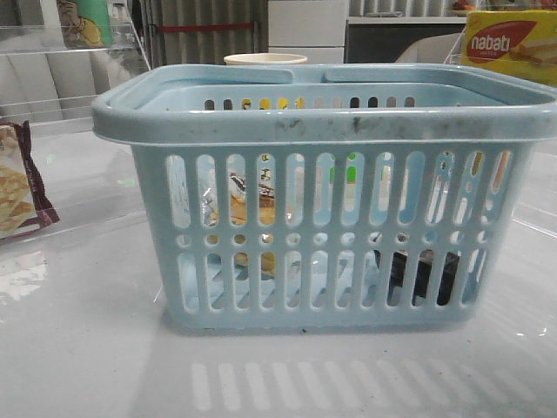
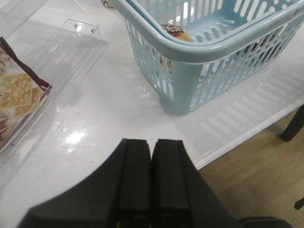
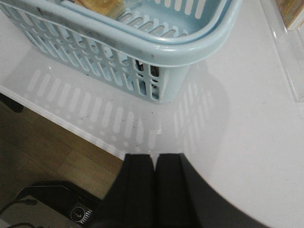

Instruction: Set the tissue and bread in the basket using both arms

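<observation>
The light blue basket stands in the middle of the white table. Through its slots I see the bread packet leaning inside at the left and the dark tissue pack on the floor at the right. The bread also shows over the rim in the left wrist view and the right wrist view. The basket shows in both wrist views. My left gripper is shut and empty near the table's front edge. My right gripper is shut and empty over the front edge.
A maroon-edged cracker packet lies on a clear tray at the left. A yellow Nabati box stands at the back right. A cup rim shows behind the basket. The wooden floor lies below the table edge.
</observation>
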{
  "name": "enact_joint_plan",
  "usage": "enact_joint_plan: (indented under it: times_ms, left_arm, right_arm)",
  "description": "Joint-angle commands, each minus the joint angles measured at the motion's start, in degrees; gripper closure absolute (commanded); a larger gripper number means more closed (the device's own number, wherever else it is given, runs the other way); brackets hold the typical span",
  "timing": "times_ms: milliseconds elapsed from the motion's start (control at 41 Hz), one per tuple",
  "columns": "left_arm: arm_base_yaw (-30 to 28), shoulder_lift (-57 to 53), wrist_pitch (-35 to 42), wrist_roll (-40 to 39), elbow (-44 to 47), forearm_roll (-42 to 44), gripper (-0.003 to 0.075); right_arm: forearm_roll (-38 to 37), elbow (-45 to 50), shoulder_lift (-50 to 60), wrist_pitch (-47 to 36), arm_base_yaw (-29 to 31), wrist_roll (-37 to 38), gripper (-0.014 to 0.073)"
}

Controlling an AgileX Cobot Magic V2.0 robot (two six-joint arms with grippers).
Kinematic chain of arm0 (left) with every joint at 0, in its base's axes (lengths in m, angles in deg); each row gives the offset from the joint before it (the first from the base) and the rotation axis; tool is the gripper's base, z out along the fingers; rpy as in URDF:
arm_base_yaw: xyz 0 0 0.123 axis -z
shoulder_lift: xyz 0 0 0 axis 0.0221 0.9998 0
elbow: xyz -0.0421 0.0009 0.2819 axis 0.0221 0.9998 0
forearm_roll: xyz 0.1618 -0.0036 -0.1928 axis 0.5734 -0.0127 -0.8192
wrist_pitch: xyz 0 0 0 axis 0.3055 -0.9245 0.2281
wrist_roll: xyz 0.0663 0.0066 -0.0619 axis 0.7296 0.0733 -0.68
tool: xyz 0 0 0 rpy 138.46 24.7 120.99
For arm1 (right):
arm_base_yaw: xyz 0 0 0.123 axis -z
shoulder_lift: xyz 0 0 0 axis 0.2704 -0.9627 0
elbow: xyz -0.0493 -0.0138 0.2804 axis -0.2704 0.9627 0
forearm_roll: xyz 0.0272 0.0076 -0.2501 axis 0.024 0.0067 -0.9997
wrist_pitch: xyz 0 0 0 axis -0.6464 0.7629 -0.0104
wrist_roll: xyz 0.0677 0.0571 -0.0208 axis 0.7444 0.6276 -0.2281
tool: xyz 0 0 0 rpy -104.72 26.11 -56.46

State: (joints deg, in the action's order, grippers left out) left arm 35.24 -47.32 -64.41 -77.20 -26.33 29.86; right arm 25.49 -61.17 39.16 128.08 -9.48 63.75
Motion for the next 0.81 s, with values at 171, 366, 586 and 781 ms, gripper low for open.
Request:
enact_joint_plan:
  times_ms: [171,366,586,781]
  left_arm:
    - [-12.94,-8.61,18.02,-0.67,4.37,-1.36,0.0629]
    - [-23.95,-16.32,31.21,-0.56,16.81,-4.93,0.0629]
    - [-32.76,-22.48,42.78,-0.56,31.47,-8.54,0.0629]
    - [-35.30,-26.05,51.41,-0.56,39.57,-8.54,0.0629]
  right_arm:
    - [-0.50,-1.36,0.04,-3.16,0.37,0.14,0.0537]
    - [-0.50,-1.36,0.04,-3.16,0.37,0.14,0.0537]
    - [-0.50,-1.36,0.04,-3.16,0.37,0.14,0.0537]
    - [-0.50,-1.36,0.04,-3.16,0.37,0.14,0.0537]
